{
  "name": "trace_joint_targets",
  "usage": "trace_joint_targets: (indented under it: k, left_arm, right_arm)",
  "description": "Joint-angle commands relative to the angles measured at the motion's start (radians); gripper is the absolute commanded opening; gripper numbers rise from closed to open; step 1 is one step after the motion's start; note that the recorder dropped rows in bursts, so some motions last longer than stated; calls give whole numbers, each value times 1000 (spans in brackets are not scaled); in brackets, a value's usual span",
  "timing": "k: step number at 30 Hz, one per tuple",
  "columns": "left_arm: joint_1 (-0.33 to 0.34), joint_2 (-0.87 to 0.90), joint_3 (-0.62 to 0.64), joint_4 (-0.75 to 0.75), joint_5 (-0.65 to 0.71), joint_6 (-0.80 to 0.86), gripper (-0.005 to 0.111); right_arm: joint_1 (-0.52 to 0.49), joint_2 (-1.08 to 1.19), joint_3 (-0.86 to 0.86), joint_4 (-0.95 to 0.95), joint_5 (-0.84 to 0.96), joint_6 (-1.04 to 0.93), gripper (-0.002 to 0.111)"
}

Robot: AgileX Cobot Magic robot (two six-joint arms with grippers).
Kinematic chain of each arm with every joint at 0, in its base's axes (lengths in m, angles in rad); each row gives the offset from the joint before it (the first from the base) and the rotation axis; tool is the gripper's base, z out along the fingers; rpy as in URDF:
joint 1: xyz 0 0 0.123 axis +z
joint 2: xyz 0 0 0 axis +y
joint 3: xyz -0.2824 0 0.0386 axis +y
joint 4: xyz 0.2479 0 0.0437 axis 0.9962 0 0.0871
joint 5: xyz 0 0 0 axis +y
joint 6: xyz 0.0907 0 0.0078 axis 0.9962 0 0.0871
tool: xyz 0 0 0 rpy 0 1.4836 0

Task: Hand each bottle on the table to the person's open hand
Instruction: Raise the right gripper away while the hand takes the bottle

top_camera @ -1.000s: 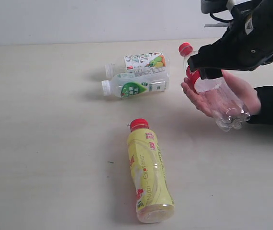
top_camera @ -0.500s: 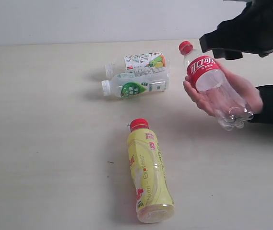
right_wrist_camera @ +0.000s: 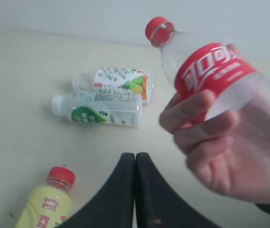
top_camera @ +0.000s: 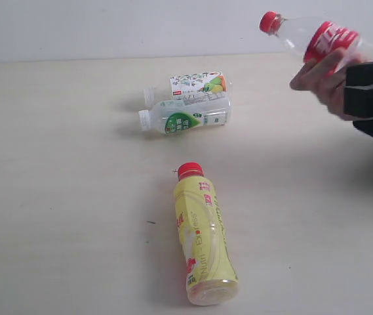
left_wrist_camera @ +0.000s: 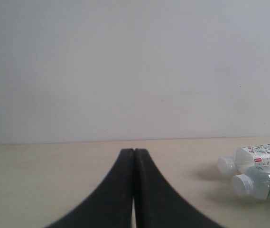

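On the opaque yellow bottle (top_camera: 202, 243) lettering that looks like "Nutri-Express" is seen running along the body, with small red patches near the neck and the base; it is closed by a ribbed red cap (top_camera: 190, 170) and is laid on its side on the pale cream surface (top_camera: 61, 197), whose faint grain is marked by a few dark specks. Well apart from it, two clear bottles are laid side by side and touching: the green-label bottle (top_camera: 186, 117), printed with a green drop shape on white, and beyond it the fruit-print bottle (top_camera: 189, 84), whose fine print cannot be read. The red-label bottle (top_camera: 324, 41), clear and smooth, is wrapped in a red band with white brush-like characters (too blurred to be read with certainty) and is gripped off the surface, tilted, by the person's hand (top_camera: 320, 82). The left gripper (left_wrist_camera: 134, 151) is seen with its dark tapered fingers pressed together on nothing, and the right gripper (right_wrist_camera: 135, 155) likewise.
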Motion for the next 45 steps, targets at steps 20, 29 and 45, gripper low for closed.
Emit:
trace_joint_targets:
  k: [20,29,45]
  left_arm:
    - [3,-4,2,0,-1,-5,0]
    - [3,-4,2,0,-1,-5,0]
    - [3,-4,2,0,-1,-5,0]
  right_arm:
    - [-4,-486,570,258,-331,-159,0]
    - [-4,-486,570,233,-466,-101,0]
    - [-4,-486,531,49,-418,32,0]
